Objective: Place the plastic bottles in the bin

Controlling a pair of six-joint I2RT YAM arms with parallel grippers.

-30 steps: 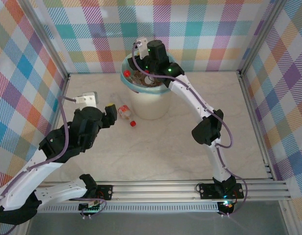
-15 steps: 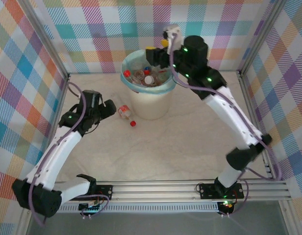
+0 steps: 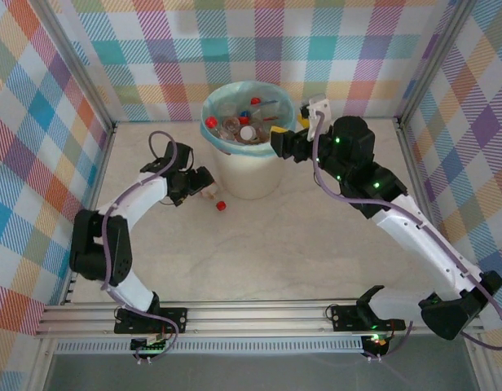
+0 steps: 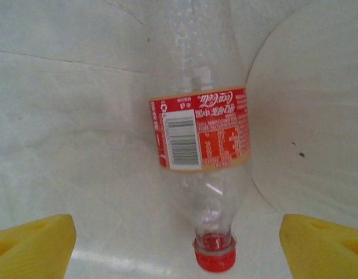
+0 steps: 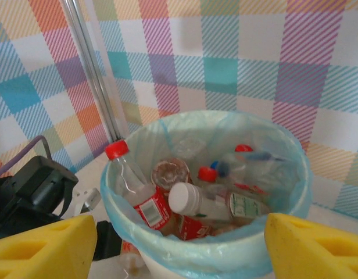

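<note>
One plastic bottle [image 4: 201,131] with a red label and red cap lies on the table [image 4: 68,116] against the foot of the bin [image 4: 312,116]. My left gripper [image 4: 176,249] is open, its yellow fingertips [image 4: 33,244] wide on either side of the cap end and touching nothing. From above, the left gripper [image 3: 200,183] sits just left of that bottle [image 3: 210,191]. The cream bin [image 3: 235,175] with its blue liner [image 5: 185,256] holds several bottles [image 5: 141,195]. My right gripper [image 5: 179,250] is open and empty, beside the bin's right rim [image 3: 288,134].
Checkered walls close off the back and both sides, with a metal post [image 5: 95,75] behind the bin. The left arm's black wrist [image 5: 33,186] shows left of the bin. Bare table [image 3: 300,236] lies in front of the bin.
My right gripper has drawn back from over the bin to its right side and opened wider. The left arm has stretched out and brought its open gripper down to the bottle on the table.
</note>
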